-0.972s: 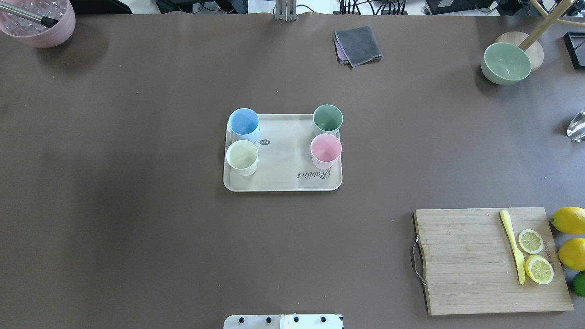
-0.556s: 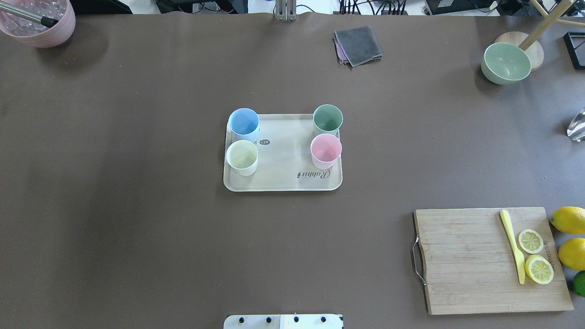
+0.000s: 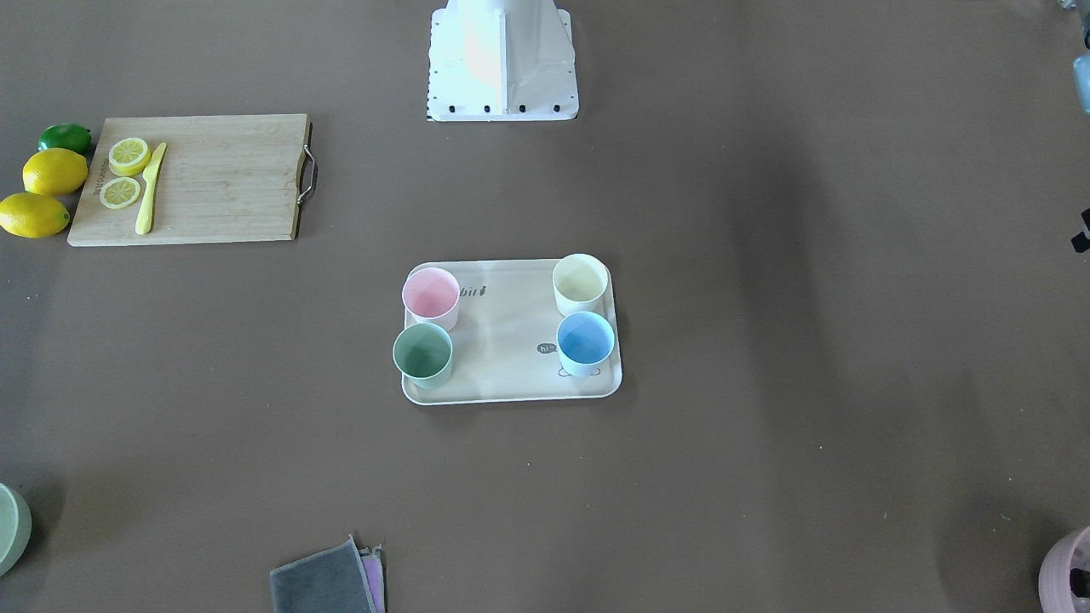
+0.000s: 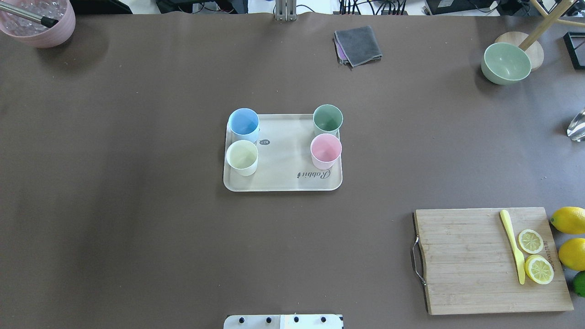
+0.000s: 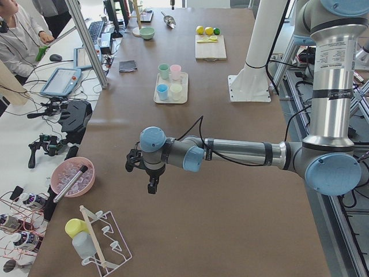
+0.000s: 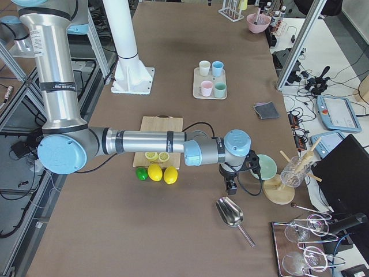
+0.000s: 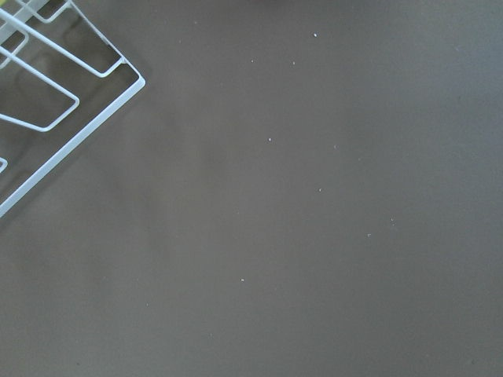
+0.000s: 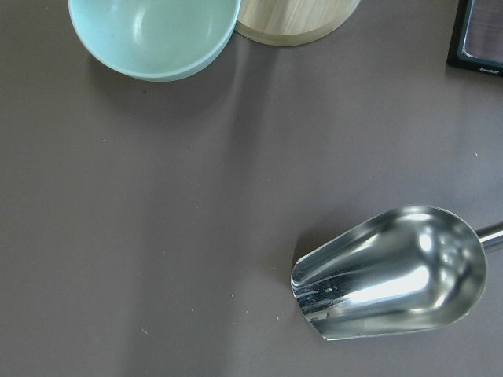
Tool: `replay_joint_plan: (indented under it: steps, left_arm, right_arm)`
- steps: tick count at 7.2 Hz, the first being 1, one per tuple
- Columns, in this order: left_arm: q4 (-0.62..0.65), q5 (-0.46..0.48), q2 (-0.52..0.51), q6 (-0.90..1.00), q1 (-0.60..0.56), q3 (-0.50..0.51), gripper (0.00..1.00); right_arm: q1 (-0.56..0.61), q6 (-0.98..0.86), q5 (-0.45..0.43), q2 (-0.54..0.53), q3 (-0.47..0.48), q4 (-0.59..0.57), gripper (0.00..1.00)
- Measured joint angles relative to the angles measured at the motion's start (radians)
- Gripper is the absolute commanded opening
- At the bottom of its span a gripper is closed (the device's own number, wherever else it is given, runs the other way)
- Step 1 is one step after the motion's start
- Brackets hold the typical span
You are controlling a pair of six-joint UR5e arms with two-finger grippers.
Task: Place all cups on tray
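Note:
All four cups stand upright on the cream tray (image 4: 283, 164) at the table's middle. The blue cup (image 4: 243, 122) and cream cup (image 4: 241, 155) are on its left side, the green cup (image 4: 327, 118) and pink cup (image 4: 326, 148) on its right. The front view shows the same tray (image 3: 507, 340). My left gripper (image 5: 151, 184) hangs over bare table far from the tray, near a wire rack. My right gripper (image 6: 232, 187) hangs at the other end, near a metal scoop. Both show only in side views, and both are open.
A wooden cutting board (image 4: 475, 260) with lemon slices and a yellow knife lies at front right, whole lemons (image 4: 569, 220) beside it. A grey cloth (image 4: 358, 45), a green bowl (image 4: 506, 61) and a pink pot (image 4: 39, 23) sit along the far edge. A metal scoop (image 8: 393, 275) lies under the right wrist.

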Motion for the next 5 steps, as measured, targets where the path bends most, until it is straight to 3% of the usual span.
replay_joint_plan:
  steps: [5]
  left_arm:
    - [0.004, 0.001, 0.023, 0.002, 0.005, -0.004, 0.98]
  right_arm:
    - [-0.001, 0.005, 0.004, -0.003, 0.003, 0.006, 1.00]
